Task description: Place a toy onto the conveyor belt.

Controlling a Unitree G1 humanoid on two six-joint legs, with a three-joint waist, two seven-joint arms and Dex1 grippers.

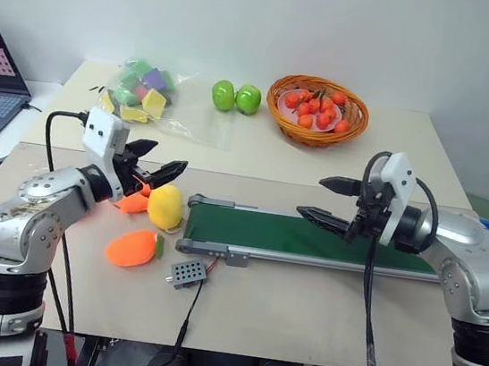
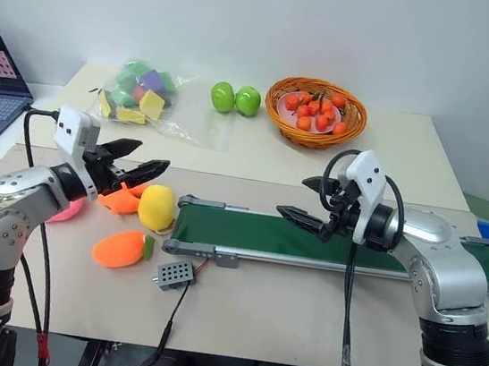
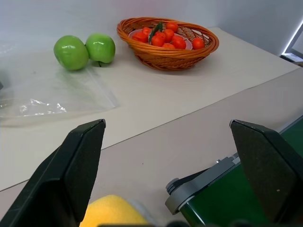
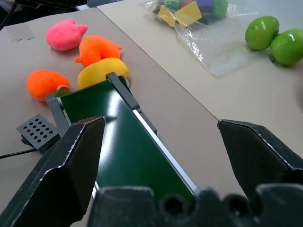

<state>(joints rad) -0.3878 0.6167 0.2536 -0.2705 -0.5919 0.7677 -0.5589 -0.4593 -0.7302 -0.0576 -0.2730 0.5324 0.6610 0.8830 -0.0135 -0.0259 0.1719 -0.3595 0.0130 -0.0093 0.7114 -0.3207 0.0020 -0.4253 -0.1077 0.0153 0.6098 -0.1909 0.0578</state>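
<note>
Up back, wicker basket (image 1: 314, 131) holds small red-orange fruits (image 1: 316, 108).

The pink toy (image 4: 65, 35) is lying on the table (image 1: 300, 308) at the far left of a cluster, with an orange plush (image 4: 97, 49) just beside it and a yellow egg-shaped plush (image 1: 166, 206) crowding the conveyor belt's (image 1: 309, 238) left end. A second orange plush (image 1: 132, 247) and the control box (image 1: 187, 273) are sitting in front. The left gripper (image 1: 161, 165) is hovering with jaws wide over this cluster. The belt's surface is lying bare beneath the wide-jawed right gripper (image 1: 328, 200).
</note>
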